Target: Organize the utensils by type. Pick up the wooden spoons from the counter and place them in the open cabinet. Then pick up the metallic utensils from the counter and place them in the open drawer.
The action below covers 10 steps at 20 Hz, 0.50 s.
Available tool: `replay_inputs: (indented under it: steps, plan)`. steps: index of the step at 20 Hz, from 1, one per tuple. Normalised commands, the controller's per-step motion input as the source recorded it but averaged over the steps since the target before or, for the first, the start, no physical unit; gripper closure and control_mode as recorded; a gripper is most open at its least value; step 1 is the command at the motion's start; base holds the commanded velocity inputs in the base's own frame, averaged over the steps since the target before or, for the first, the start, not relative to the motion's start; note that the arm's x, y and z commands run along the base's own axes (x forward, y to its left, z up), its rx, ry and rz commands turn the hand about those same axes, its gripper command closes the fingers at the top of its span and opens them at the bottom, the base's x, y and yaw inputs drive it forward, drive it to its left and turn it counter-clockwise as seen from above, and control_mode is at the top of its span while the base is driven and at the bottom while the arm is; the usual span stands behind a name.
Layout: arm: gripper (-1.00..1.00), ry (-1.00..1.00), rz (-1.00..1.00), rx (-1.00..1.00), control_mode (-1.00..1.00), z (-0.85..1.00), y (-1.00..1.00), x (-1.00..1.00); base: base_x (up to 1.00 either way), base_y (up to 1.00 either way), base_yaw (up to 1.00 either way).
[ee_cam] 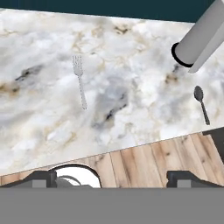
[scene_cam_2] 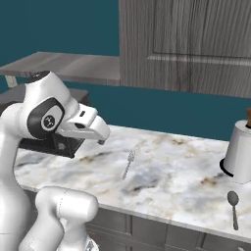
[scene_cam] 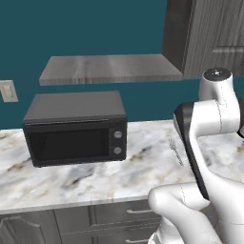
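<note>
A slim silver-grey fork [ee_cam: 79, 81] lies flat on the marble counter [ee_cam: 131, 52], tines toward the wall; it also lies mid-counter as the fork [scene_cam_2: 128, 164] and beside my arm as the fork [scene_cam: 176, 151]. A dark grey metal spoon [ee_cam: 201, 104] rests near the counter's front edge, the same spoon [scene_cam_2: 233, 208] at the right. My gripper [ee_cam: 113, 179] hovers high over the counter's front edge, open wide, holding nothing; the gripper [scene_cam_2: 101, 139] points down and right, left of the fork. The dark wood-grain cabinet [scene_cam_2: 186, 44] hangs above. The wooden spoons are partly in view; I cannot make out the drawer.
A black microwave [scene_cam: 76, 128] stands at the counter's left under a grey shelf board [scene_cam: 109, 69]. A grey cylindrical canister [scene_cam_2: 240, 152] stands at the right, close behind the spoon. Wooden floor [ee_cam: 144, 162] lies below the counter edge. Dark cabinet fronts [scene_cam: 114, 214] run under the counter.
</note>
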Motion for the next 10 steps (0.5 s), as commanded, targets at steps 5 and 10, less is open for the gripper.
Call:
replay_inputs:
  steps: [5,10]
  plan:
    - [-1.0,-0.04,0.05,0.18,-1.0,-0.41,-0.32,0.42,0.0,0.0,0.0]
    - [-1.0,-0.06,0.08,0.01,-1.0,-0.63,-0.16,0.43,0.0,0.0,0.0]
